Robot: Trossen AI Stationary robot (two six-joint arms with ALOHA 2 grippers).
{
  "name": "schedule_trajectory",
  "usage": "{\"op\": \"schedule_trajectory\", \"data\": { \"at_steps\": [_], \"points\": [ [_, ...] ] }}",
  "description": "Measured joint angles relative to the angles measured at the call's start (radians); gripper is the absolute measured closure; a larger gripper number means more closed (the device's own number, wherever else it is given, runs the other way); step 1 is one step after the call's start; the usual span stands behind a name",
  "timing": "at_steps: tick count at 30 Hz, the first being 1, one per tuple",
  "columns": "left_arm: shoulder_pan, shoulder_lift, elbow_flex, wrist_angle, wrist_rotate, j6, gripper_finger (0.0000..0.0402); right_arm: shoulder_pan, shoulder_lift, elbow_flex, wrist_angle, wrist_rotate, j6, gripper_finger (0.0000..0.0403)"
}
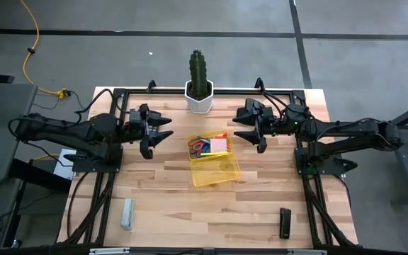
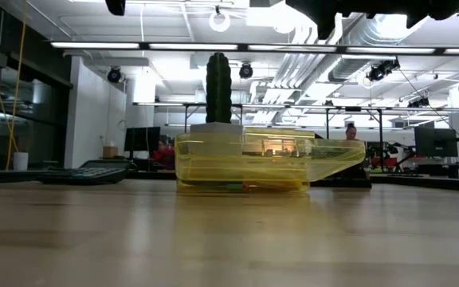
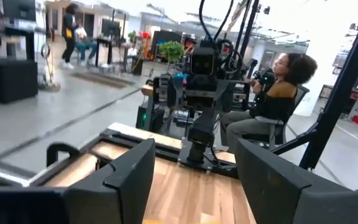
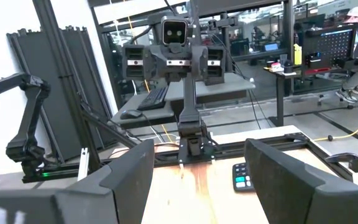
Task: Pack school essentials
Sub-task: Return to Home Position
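A clear yellow case [image 1: 214,161] lies open at the table's middle, its far half holding the school essentials [image 1: 207,145]: red and blue scissor handles and a pink sticky-note pad [image 1: 220,144]. Its near half, the lid [image 1: 215,171], rests on the table. In the low view the case [image 2: 241,162] stands in front of the cactus. My left gripper [image 1: 163,137] is open, raised left of the case. My right gripper [image 1: 244,132] is open, raised right of it. Both are empty.
A potted cactus [image 1: 198,79] stands at the far edge behind the case. A grey oblong block [image 1: 127,214] lies near the front left, a small black object [image 1: 285,222] near the front right. A seated person [image 3: 272,102] shows beyond the table.
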Motion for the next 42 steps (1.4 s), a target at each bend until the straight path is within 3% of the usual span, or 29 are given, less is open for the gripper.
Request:
{"op": "schedule_trajectory", "data": {
  "at_steps": [6,13,22,34,42],
  "points": [
    [0.0,-0.074,0.0,-0.001,0.001,0.108,0.0243,0.0,0.0,0.0,0.0,0.0,0.0,0.016],
    [0.0,-0.231,-0.069,-0.072,0.007,0.156,0.039,0.0,0.0,0.0,-0.001,0.0,0.0,0.016],
    [0.0,-0.472,-0.309,-0.045,-0.006,0.075,0.0401,0.0,0.001,0.0,-0.011,0.0,0.036,0.016],
    [0.0,-0.794,-0.527,-0.05,-0.045,0.007,0.0401,0.0,0.001,0.0,-0.011,0.027,0.098,0.016],
    [0.001,-0.79,-0.653,-0.01,0.04,-0.023,0.0401,0.0,0.001,0.0,-0.015,0.028,0.133,0.016]
  ]
}}
